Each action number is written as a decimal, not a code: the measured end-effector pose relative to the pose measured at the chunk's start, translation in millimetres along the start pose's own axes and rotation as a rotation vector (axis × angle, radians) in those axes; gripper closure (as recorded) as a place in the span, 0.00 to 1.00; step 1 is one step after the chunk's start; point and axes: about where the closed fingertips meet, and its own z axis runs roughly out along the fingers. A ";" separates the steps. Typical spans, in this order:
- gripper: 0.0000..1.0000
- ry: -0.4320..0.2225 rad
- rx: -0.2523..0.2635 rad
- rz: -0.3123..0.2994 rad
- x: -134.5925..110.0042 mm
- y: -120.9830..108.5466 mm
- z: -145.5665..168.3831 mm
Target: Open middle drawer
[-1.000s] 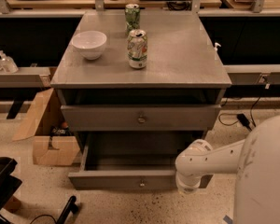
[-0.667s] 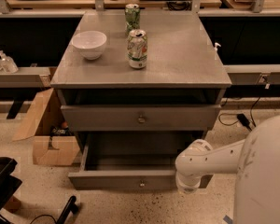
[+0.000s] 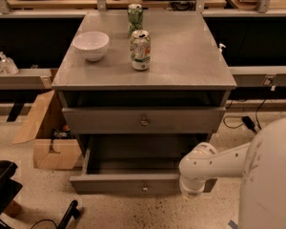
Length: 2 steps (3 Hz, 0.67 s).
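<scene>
The grey cabinet has three levels under its top. The middle drawer is a wide shallow grey front with a small round brass knob. It sits pushed in. Below it the bottom drawer is pulled out and its plain grey inside shows. Between the top and the middle front lies a dark recess. My white arm reaches in from the lower right, and its rounded joint hangs at the right end of the bottom drawer's front. My gripper itself is only partly in view.
A white bowl and two green cans stand on the cabinet top. An open cardboard box lies on the floor at the left. A black chair base is at the lower left. Cables trail at the right.
</scene>
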 end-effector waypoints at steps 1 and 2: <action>0.13 0.000 0.000 0.000 0.0 0.0 0.0; 0.00 0.000 0.000 0.000 0.0 0.0 0.0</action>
